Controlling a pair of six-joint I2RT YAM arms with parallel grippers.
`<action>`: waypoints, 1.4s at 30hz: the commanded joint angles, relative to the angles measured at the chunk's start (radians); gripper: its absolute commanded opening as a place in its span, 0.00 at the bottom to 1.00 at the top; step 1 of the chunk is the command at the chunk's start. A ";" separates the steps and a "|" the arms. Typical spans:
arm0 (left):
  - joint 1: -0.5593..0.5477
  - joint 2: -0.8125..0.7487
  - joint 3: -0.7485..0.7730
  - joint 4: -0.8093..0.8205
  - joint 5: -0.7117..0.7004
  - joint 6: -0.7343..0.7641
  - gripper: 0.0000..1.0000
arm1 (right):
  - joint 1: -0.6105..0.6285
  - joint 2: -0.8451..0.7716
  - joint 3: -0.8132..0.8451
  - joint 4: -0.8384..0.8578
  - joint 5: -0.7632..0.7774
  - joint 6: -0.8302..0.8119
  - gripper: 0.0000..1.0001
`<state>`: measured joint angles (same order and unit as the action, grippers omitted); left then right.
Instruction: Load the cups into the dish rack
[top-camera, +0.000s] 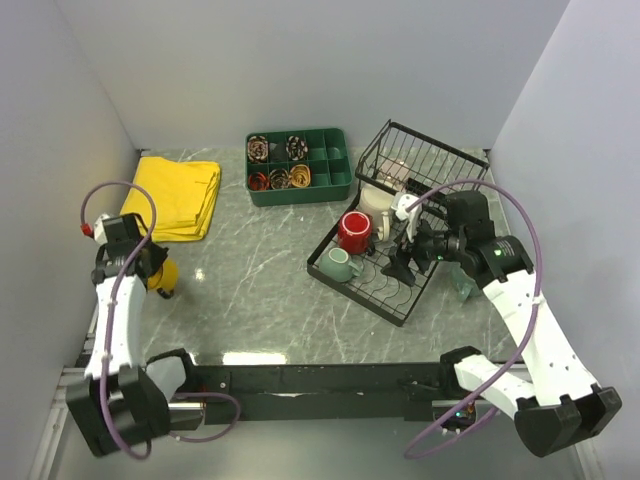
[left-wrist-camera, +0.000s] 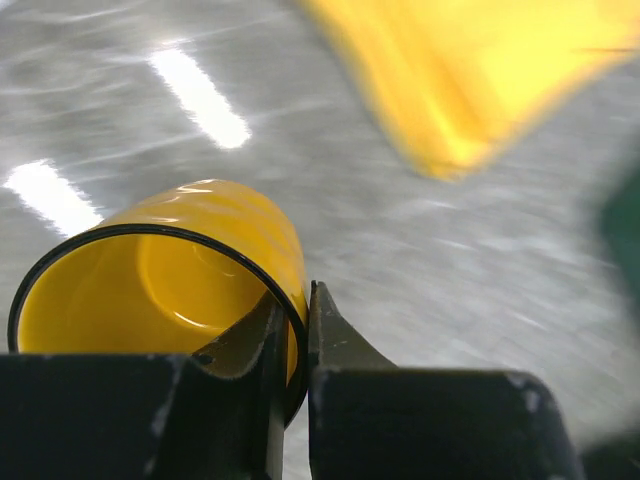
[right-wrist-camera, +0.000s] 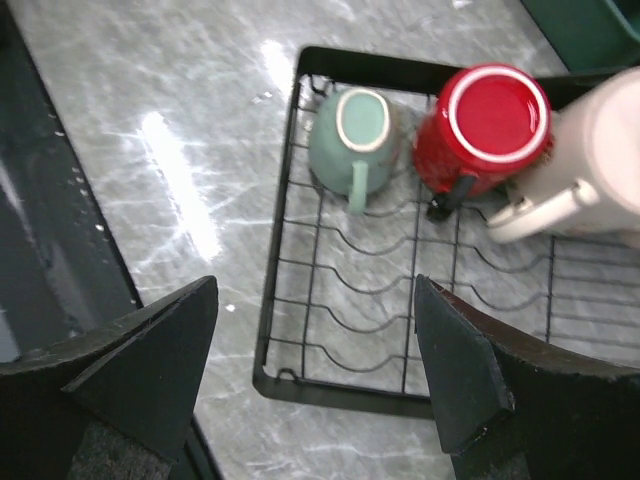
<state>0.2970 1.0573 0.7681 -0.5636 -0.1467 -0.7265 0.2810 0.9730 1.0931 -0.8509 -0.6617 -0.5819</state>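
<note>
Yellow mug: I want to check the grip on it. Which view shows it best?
Left wrist: the yellow mug fills the lower left of the frame, its wall pinched by the left hand. Top external shows only a small sliver of it; right wrist shows none.

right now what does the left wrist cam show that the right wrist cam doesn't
Only the left wrist: the yellow cup with the left gripper pinching its wall, one finger inside and one outside, plus a blurred yellow cloth. Only the right wrist: the dish rack holding the small teal cup, red cup and cream cup, with the right gripper open above it. Both: the grey marbled table.
</note>
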 joint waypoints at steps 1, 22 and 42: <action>-0.001 -0.166 0.048 0.179 0.329 -0.097 0.01 | 0.003 0.053 0.089 -0.022 -0.101 -0.007 0.85; -0.449 -0.137 0.092 1.317 0.477 -0.764 0.01 | 0.231 0.372 0.340 0.640 -0.423 0.907 1.00; -0.800 0.047 0.188 1.564 0.150 -0.758 0.01 | 0.274 0.558 0.465 0.981 -0.291 1.422 0.93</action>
<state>-0.4690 1.1038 0.8951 0.8028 0.0689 -1.4799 0.5476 1.5291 1.5372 -0.0071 -0.9321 0.7486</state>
